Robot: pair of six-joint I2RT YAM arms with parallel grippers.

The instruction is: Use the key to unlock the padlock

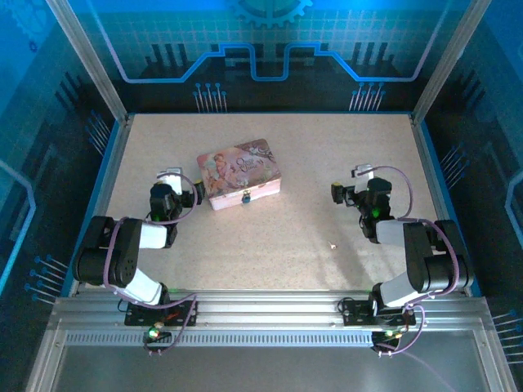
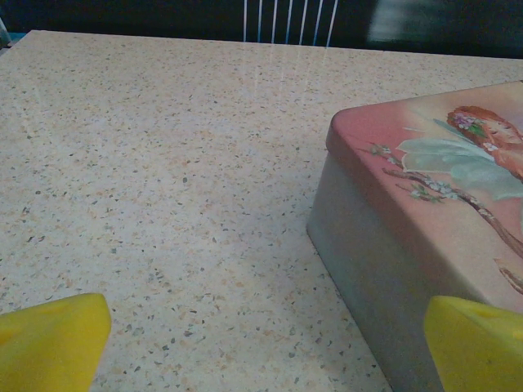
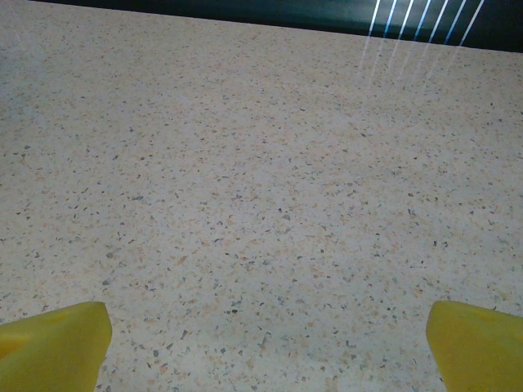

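Speckled tabletop, seen from above, with two arms bolted at its near edge: left arm and right arm.

The pink illustrated tin serves as the landmark. Its long axis runs left to right, with the right end turned slightly toward the far side.

The left claw sits just beside the tin's left end. In the left wrist view its yellow pads stand wide apart with nothing between them, and the tin's corner lies ahead and to the right.

The right claw is well apart from the tin, off its right end. It is likewise spread wide and empty, with pads over bare tabletop.

The padlock is a small dark body at the middle of the tin's near long wall, apparently on the clasp.

The key is a pale speck on the tabletop, to the right of the tin and nearer the arm bases. It is too small to tell its long axis.

Judged relation: the key lies on the near side of the right claw and a little toward the tin. It is closer to the right arm than to the left, so that claw would have to draw back and descend to reach it. The left claw is the one placed to steady the tin.
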